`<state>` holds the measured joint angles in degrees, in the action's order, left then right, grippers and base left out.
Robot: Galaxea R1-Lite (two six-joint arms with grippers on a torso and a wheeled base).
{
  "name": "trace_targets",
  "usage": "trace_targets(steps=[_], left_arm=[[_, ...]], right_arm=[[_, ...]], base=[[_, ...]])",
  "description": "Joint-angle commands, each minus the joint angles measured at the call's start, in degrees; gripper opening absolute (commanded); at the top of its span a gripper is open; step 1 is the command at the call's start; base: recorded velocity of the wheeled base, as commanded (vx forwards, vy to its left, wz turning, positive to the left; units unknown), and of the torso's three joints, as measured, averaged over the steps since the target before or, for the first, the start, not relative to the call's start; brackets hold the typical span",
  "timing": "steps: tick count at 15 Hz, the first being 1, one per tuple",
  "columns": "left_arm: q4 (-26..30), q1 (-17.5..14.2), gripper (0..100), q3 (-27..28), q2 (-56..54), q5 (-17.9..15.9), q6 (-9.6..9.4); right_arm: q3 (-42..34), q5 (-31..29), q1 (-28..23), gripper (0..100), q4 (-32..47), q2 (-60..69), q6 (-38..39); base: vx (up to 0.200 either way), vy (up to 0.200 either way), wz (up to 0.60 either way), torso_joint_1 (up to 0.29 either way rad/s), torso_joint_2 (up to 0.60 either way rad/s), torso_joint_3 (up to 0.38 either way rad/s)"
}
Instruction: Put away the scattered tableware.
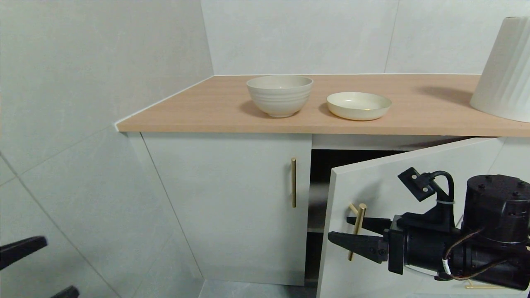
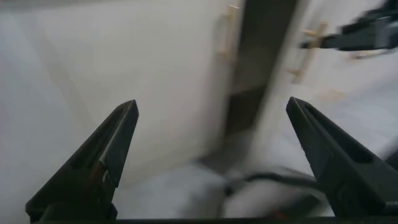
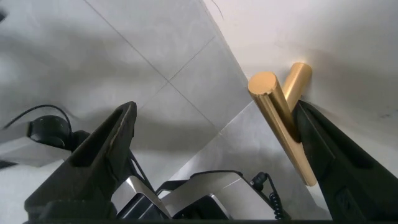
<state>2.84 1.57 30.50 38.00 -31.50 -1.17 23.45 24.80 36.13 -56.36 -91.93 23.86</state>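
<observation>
A ribbed cream bowl (image 1: 279, 95) and a shallow cream plate (image 1: 358, 105) stand side by side on the wooden countertop (image 1: 198, 111). Below it, the right cabinet door (image 1: 397, 182) hangs partly open. My right gripper (image 1: 359, 235) is open at that door's gold handle (image 1: 357, 225), one finger on each side of the bar. In the right wrist view the handle (image 3: 280, 118) lies against one finger (image 3: 336, 155), with a wide gap to the other. My left gripper (image 1: 29, 269) is open and holds nothing, low at the far left, well below the counter.
The left cabinet door (image 1: 223, 198) is shut, with its own gold handle (image 1: 293, 182). A white pleated lampshade (image 1: 505, 70) stands on the counter at the right. Tiled walls close the left side and the back. The open cabinet gap (image 1: 321, 194) is dark.
</observation>
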Motion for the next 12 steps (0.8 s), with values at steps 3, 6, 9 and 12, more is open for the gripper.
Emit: trace_targets(steps=[3, 6, 9, 12], left_arm=[[-11.2, 13.0, 100, 6.0, 32.9, -5.1, 1.17], [-15.9, 18.5, 100, 4.7, 42.2, -5.5, 5.04], [-27.2, 22.9, 100, 0.1, 51.0, -5.1, 6.44], [-33.1, 25.0, 0, -1.1, 53.3, -4.9, 10.4]], right_arm=[[-0.1, 0.2, 0.5, 100, -0.1, 0.0, 0.0], [-0.3, 0.3, 1.9, 100, -0.1, 0.2, 0.0], [-0.4, 0.3, 1.9, 100, -0.1, -0.6, 0.0], [-0.4, 0.3, 1.9, 100, -0.1, -1.2, 0.0]], base=[[0.0, 0.0, 0.0, 0.0, 0.0, 0.0], [0.0, 0.0, 0.0, 0.0, 0.0, 0.0], [0.0, 0.0, 0.0, 0.0, 0.0, 0.0], [0.0, 0.0, 0.0, 0.0, 0.0, 0.0]])
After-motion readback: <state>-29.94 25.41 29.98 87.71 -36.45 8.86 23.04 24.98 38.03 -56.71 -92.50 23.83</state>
